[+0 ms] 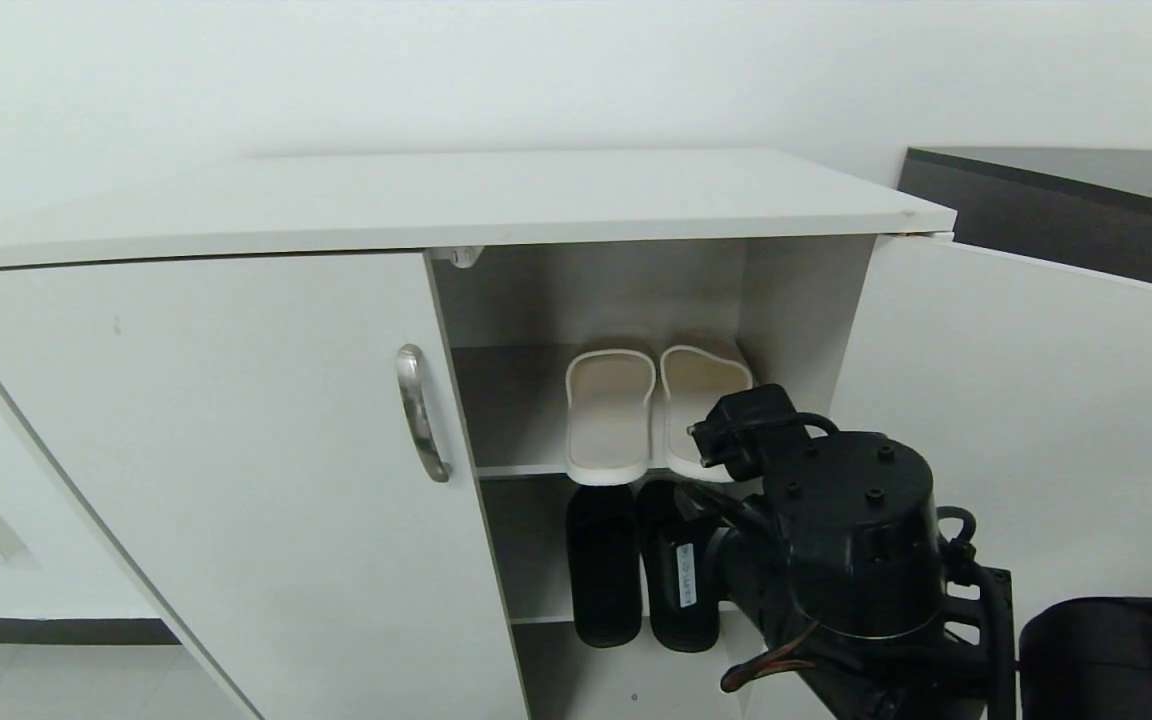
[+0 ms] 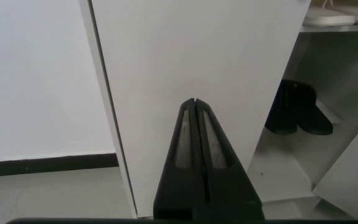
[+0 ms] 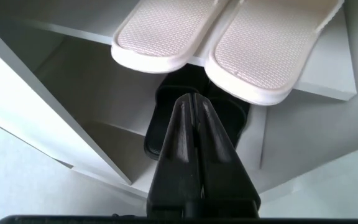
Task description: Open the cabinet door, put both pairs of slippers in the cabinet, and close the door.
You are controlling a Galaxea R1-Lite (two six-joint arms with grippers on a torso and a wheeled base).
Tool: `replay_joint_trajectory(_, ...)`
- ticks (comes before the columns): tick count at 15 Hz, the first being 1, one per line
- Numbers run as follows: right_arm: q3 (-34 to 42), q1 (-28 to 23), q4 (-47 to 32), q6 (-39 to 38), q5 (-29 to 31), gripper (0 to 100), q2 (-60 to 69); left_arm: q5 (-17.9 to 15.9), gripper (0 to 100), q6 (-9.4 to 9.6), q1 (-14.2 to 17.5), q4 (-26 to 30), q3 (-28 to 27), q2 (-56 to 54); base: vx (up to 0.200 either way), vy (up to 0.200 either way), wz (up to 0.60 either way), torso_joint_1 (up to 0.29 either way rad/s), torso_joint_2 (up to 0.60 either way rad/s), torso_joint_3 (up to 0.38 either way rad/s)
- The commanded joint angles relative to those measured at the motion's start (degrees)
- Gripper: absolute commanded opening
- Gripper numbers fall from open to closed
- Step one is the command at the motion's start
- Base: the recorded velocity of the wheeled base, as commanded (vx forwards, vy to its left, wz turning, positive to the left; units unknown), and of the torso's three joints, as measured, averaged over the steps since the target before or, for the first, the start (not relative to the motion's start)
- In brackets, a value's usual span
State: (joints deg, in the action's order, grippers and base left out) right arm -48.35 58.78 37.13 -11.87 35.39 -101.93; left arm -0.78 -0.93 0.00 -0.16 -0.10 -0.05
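Shelving done: white pair (image 1: 611, 410) upper shelf, black pair (image 1: 604, 570) below. Right gripper (image 3: 196, 98) and left gripper (image 2: 194, 101) have jaws pressed together, the left empty, the right most likely on something thin, so you've only the open door (image 1: 1036, 400) on the right to close.

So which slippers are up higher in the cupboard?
The white pair, on the upper shelf. The black pair sits on the lower shelf, right under them.

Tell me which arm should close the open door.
Right. The open door hangs on the robot's right, near the right gripper, shut most likely on something thin before the black slippers; the left gripper faces the closed left door.
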Motion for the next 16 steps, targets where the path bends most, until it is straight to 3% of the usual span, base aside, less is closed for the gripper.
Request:
replay_joint_trajectory(1,-0.08,0.02,0.13,0.01,0.03,0,-0.82,-0.01,0,-0.04,0.0,-0.02,0.01,0.05,0.0,0.0,0.0,0.0,0.0,0.0)
replay_joint_trajectory(16,1.5,0.02,0.22,0.01,-0.06,0,-0.64,-0.01,0,-0.13,0.0,-0.02,0.01,0.05,-0.187,0.0,0.0,0.002,0.0,0.003)
